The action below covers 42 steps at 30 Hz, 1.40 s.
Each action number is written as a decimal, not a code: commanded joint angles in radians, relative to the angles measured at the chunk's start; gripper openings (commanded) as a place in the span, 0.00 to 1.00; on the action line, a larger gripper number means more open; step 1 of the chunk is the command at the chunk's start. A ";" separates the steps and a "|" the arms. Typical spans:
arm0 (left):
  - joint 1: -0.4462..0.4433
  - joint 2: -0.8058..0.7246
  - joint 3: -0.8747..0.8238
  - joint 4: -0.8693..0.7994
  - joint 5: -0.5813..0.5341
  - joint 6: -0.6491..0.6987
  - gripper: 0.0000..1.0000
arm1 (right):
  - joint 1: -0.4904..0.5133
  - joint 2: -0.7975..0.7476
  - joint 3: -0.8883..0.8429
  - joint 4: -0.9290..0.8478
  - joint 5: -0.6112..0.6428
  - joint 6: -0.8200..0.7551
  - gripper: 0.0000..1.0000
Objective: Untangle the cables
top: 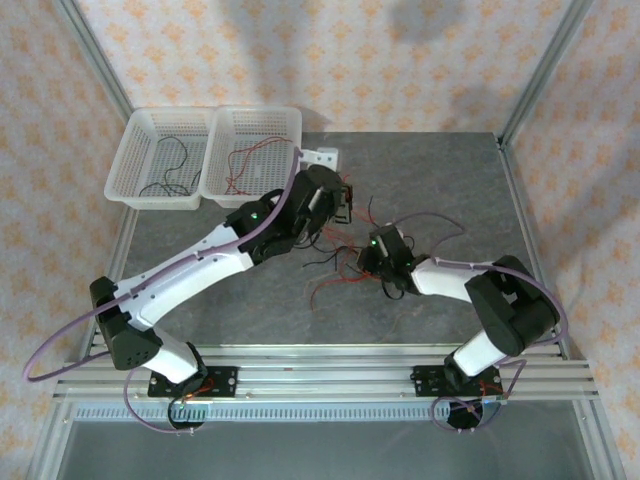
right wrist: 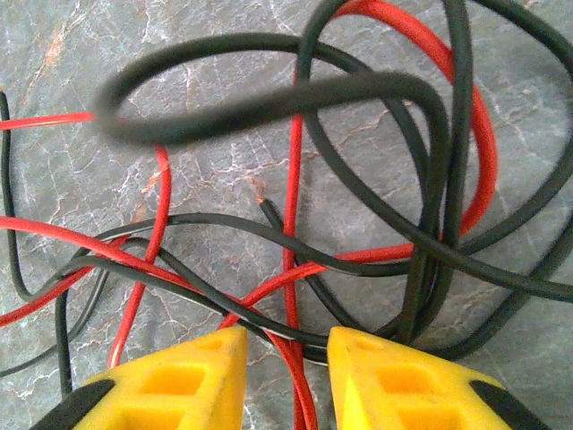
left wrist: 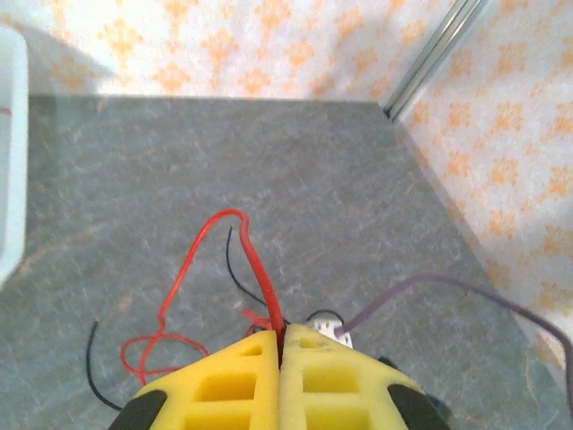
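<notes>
The left pincer [left wrist: 280,333] is pressing its fingers together on a red cable [left wrist: 253,260]. The cable is rising out of the seam between the tips, arching ahead of them and dropping to the counter [left wrist: 358,179] on the pincer's left, where it is curling into a loose loop. A black cable [left wrist: 229,262] is lying just beyond the tips, beside the red one.

The right pincer [right wrist: 286,336] is holding its fingers apart, low over the tangle [top: 345,268]. A red strand and a black strand are passing through the gap, and neither finger is visibly pressing them. Ahead of it, black loops [right wrist: 430,179] and red loops [right wrist: 294,170] are crossing over one another on the counter.

From above, the two pincers are sitting near each other with the tangle between and around them. Just to the left of the left pincer, two white baskets are standing side by side, the left basket [top: 125,160] holding black cable and the right basket [top: 262,110] holding red.
</notes>
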 commanded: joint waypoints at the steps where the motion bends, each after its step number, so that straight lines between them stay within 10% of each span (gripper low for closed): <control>1: -0.003 -0.043 0.115 -0.073 -0.105 0.075 0.00 | -0.016 -0.022 -0.063 -0.017 0.065 0.030 0.30; 14: 0.025 -0.017 0.346 -0.132 -0.445 0.253 0.00 | -0.036 -0.197 -0.211 -0.079 0.135 0.061 0.30; 42: 0.555 0.373 0.264 0.314 -0.199 0.327 0.00 | -0.036 -0.659 -0.099 -0.413 0.046 -0.013 0.50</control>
